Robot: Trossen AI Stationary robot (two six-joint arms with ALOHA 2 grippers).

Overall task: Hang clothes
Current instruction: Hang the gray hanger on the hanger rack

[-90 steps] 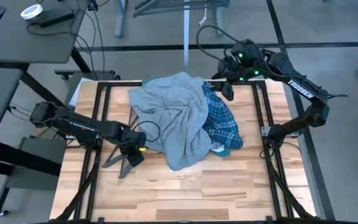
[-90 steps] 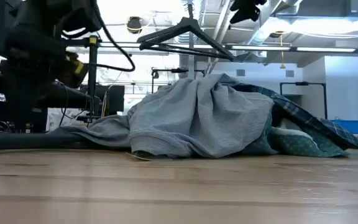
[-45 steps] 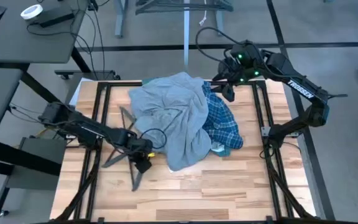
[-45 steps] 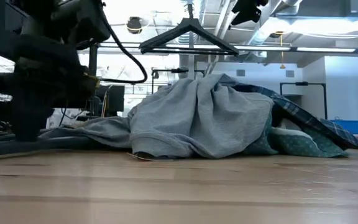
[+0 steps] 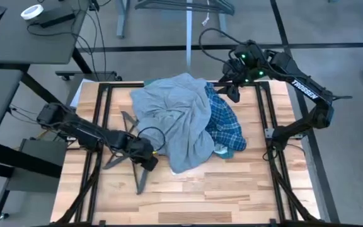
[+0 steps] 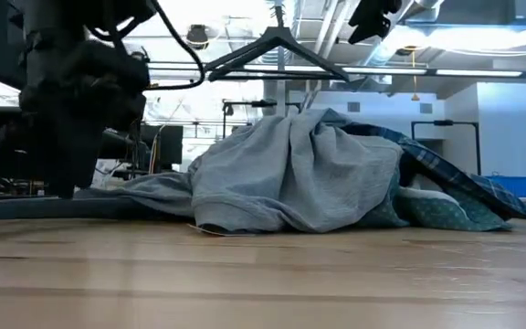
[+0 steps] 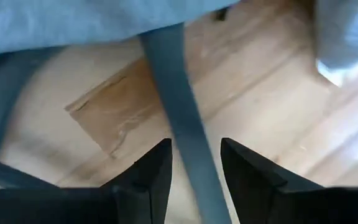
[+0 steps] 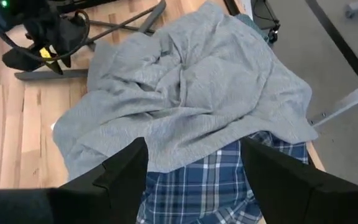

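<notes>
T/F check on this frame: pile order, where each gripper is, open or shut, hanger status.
1. The grey tee lies on top of the plaid shirt. True.
2. The right gripper is shut on the plaid shirt. False: it hangs open above the pile's far edge, holding nothing.
3. The left gripper straddles a hanger arm with open fingers. True.
4. The grey tee already hangs on the hanger. False: it lies heaped on the table.
</notes>
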